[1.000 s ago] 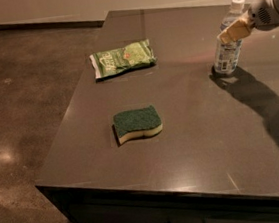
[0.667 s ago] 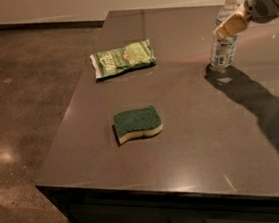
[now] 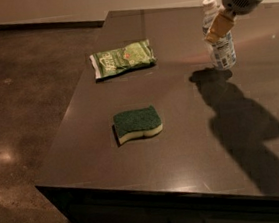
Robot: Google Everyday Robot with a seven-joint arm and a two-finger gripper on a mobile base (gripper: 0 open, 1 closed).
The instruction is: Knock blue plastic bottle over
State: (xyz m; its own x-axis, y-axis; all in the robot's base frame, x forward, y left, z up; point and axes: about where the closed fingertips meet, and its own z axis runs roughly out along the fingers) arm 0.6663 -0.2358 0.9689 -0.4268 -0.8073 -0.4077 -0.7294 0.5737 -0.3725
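The blue plastic bottle (image 3: 221, 49) is at the far right of the dark table (image 3: 183, 143). It is clear with a white cap and a blue-and-white label, and its top leans slightly left. My gripper (image 3: 218, 26) comes in from the upper right and lies against the bottle's upper body, just below the cap, covering part of the neck. The bottle's base hangs just above the table.
A green sponge (image 3: 137, 124) lies near the table's middle. A green snack bag (image 3: 122, 59) lies at the far left of the table. The table's left edge drops to a brown floor (image 3: 20, 122). The arm casts a long shadow (image 3: 241, 117) on the right.
My gripper has moved left against the bottle. The bottle's cap has shifted left with it, while its base is now off the table. Sponge and bag have not moved.
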